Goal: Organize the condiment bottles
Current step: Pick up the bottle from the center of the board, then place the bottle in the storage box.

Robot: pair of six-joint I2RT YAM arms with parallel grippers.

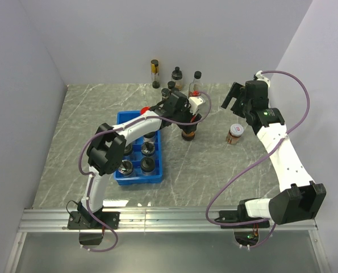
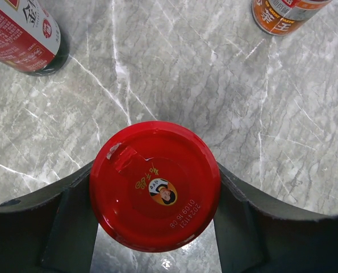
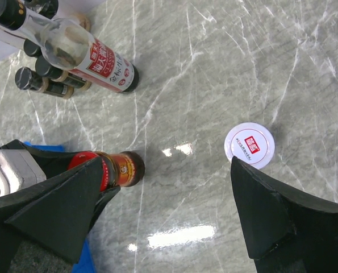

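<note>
Condiment bottles (image 1: 149, 149) partly sorted: several stand in the blue tray (image 1: 121, 116), a cluster (image 1: 171, 85) waits far back. Left hand (image 1: 187, 120) straddles a red-capped jar (image 2: 155, 185) right of the tray, clamped or not I cannot tell; right hand (image 1: 234, 98) gapes empty.

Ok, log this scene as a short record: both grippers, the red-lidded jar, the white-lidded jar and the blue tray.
Left gripper: fingers flank round red-lidded glass jar, grip unclear
Right gripper: open, hovering near white-lidded jar with orange label
Blue plastic compartment tray: several dark-capped jars inside
Rear group: upright glass bottles
</note>
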